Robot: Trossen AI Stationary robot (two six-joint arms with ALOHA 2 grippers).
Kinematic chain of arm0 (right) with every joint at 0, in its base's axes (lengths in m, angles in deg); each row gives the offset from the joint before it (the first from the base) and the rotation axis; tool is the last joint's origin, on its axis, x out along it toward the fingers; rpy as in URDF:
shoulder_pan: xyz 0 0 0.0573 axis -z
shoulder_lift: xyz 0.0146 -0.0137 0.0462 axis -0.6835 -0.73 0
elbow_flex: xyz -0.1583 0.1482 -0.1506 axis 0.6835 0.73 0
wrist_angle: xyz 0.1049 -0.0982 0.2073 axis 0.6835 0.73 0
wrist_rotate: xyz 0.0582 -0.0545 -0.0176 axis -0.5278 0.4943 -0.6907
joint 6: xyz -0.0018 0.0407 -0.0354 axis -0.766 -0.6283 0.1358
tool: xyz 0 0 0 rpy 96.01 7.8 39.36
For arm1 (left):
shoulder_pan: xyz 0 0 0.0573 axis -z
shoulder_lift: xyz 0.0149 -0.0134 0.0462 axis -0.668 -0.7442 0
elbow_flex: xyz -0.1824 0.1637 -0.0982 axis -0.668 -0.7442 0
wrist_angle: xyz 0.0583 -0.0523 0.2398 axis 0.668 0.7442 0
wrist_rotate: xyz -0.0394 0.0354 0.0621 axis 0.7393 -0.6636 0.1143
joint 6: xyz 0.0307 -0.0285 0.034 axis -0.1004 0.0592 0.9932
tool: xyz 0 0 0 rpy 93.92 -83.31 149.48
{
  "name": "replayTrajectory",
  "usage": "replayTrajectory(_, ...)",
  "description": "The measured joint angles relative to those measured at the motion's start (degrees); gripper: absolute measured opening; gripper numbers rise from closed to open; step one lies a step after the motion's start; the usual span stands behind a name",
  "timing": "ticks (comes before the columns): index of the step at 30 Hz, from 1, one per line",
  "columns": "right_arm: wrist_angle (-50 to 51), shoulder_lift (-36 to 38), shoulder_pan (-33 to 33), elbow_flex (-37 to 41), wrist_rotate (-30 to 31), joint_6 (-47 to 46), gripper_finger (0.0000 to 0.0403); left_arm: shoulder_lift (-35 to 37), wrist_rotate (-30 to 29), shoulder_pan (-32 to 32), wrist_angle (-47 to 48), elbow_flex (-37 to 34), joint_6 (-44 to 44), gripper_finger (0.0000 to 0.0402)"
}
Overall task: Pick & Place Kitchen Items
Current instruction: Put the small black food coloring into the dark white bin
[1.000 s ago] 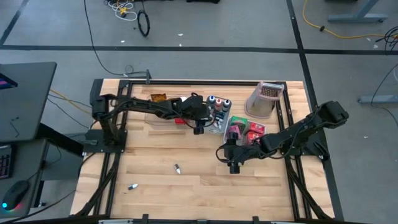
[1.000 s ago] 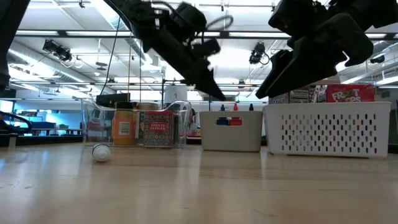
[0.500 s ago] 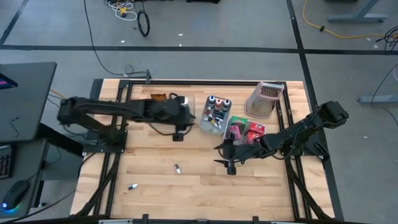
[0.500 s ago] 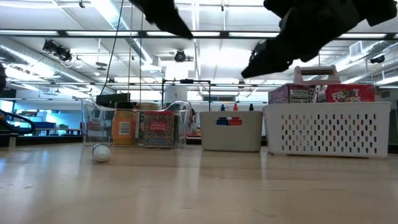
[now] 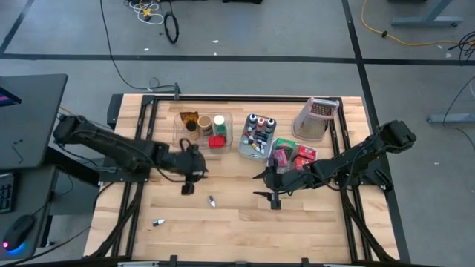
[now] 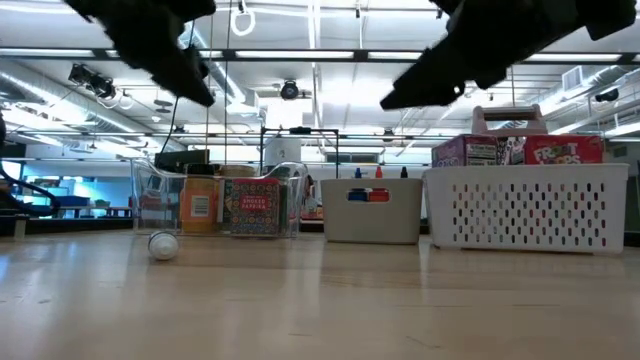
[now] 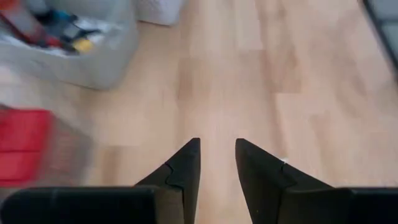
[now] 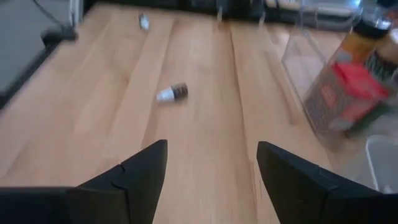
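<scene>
Two dark arms hang above a wooden table (image 6: 320, 310) — the left arm (image 6: 150, 40) at upper left, the right arm (image 6: 490, 45) at upper right. A small white-capped bottle (image 6: 163, 245) lies before a clear bin (image 6: 290, 200) holding a jar (image 6: 200, 205) and a red box (image 6: 250, 207). Beside it stand a grey bin (image 6: 372, 215) of tiny bottles and a white perforated basket (image 6: 528, 205) of boxes.

High cam sits overhead, straight down on the whole table (image 5: 245, 215). Low cam sits at tabletop level, facing across the wood toward the clear bin (image 6: 218, 203) and the room behind. 2 wrist cams look forward, close over the tabletop. Right wrist and high share the small bottle (image 8: 171, 93) near that bin.
</scene>
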Motion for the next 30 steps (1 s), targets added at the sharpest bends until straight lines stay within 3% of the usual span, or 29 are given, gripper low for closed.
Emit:
replayTrajectory(12, 1.45, -0.42, 0.57, 0.35, 0.64, -0.39, 0.0261, -0.12, -2.97, 17.7, 4.04, -4.29, -31.5, 0.0108)
replayTrajectory(20, 0.99, -0.42, 0.61, 0.35, 0.64, -0.36, 0.0261, -0.13, 7.6, 26.97, 18.2, -4.29, -58.22, 0.0108)
replayTrajectory(30, 0.96, -0.42, 0.61, 0.35, 0.59, -0.35, 0.0261, -4.51, 11.67, 39.6, 19.05, -4.29, -74.3, 0.0108)
